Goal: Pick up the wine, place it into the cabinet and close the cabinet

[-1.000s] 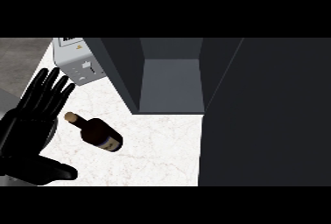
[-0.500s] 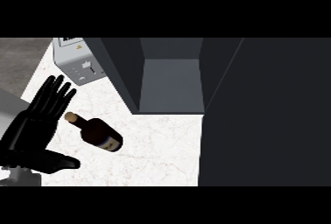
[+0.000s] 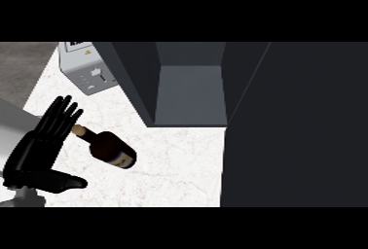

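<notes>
Standing on counter (image 3: 179, 165), wine (image 3: 108, 148), cabinet (image 3: 191, 92) open

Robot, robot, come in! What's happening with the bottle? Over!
Left hand open, beside the wine bottle, not gripping. Right hand out of sight. Bottle standing on the counter. Cabinet open, path clear. Over.

Cabinet door (image 3: 295, 126) cut off at right — right hand unseen.
</notes>
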Robot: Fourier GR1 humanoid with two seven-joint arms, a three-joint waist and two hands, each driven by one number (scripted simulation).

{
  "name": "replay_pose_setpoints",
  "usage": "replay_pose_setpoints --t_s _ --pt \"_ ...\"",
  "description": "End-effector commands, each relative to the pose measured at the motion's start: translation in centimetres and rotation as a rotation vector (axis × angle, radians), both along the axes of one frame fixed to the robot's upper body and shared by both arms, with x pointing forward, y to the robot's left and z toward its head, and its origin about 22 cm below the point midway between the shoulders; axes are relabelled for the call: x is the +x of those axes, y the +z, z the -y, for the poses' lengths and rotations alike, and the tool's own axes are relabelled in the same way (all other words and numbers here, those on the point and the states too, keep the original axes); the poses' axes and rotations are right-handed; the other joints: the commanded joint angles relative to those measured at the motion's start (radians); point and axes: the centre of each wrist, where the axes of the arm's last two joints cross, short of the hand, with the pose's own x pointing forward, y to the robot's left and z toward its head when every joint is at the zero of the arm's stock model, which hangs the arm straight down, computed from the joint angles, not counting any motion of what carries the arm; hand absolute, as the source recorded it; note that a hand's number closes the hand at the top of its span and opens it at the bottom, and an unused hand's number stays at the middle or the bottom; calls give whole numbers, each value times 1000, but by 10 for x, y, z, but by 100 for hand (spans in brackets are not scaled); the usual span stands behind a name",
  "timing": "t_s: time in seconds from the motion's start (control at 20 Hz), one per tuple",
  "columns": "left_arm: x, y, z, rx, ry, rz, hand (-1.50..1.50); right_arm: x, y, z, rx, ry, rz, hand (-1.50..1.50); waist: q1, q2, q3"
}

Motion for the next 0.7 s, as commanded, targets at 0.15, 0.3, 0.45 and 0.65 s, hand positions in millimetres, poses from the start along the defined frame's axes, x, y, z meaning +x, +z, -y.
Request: replay_pose_setpoints --t_s 0.15,0.3,0.45,0.65 --pt "21 -26 3 21 -20 -21 -150 1 2 -6 1 9 15 -150 -1 0 0" --pt "30 -46 -6 28 -22 -9 -150 -2 13 -9 -7 -3 -3 -150 -3 1 0" --pt "2 -38 -8 17 -28 -39 -150 -7 18 7 -11 3 4 -150 2 -1 0" --pt "18 -62 -14 -7 -14 -60 -150 0 15 3 16 -10 2 -150 0 0 0"
